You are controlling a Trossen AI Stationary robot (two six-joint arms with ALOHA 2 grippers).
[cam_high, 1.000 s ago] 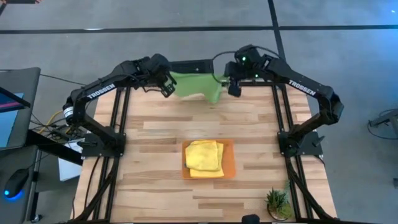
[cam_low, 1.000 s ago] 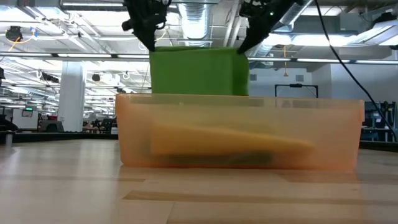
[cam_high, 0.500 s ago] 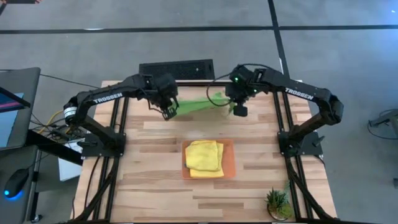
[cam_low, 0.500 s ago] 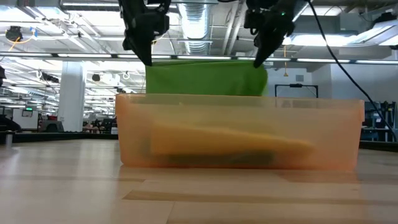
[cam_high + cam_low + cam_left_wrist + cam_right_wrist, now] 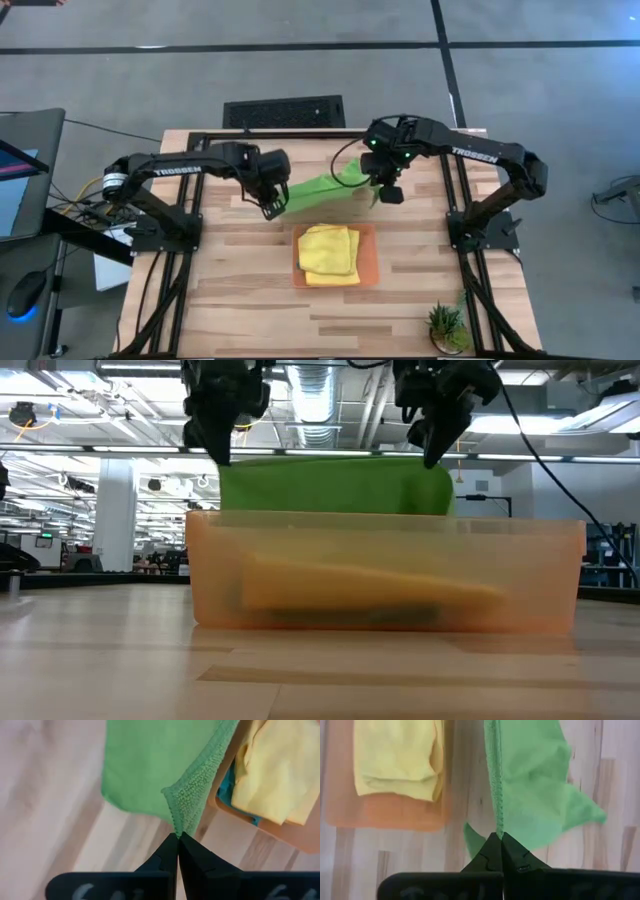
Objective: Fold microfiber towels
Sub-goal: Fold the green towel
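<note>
A lime green microfiber towel [image 5: 320, 187] hangs stretched between my two grippers, over the table just behind the orange tray [image 5: 371, 262]. My left gripper [image 5: 272, 206] is shut on its left end and my right gripper [image 5: 387, 191] on its right end. In the low view the towel [image 5: 335, 482] hangs behind the tray's wall [image 5: 520, 560], which hides its lower edge. A folded yellow towel [image 5: 328, 250] lies in the tray, with a strip of teal cloth [image 5: 234, 795] showing beneath it. My left gripper pinches an upper corner of the green towel [image 5: 181, 817] between its two shut fingers, coming steeply from above. The cloth hangs below and away from the fingers, drawn toward the other gripper. My right gripper pinches the towel's hemmed edge [image 5: 498, 822] at the other upper corner between its two shut fingers, also steeply from above. The towel hangs below it, with a loose flap [image 5: 580, 812] spreading aside.
A small potted plant [image 5: 447, 325] stands at the table's near right corner. A black ribbed panel [image 5: 283, 110] lies beyond the far edge. Bare wood [image 5: 240, 300] lies left of and in front of the tray. A screen [image 5: 20, 170] stands off the table's left side.
Both grippers have come down and toward the near edge, tipping steeply downward and moving farther apart. The green towel has travelled with them from beyond the far edge to just behind the tray, and its top edge is drawn out wider.
</note>
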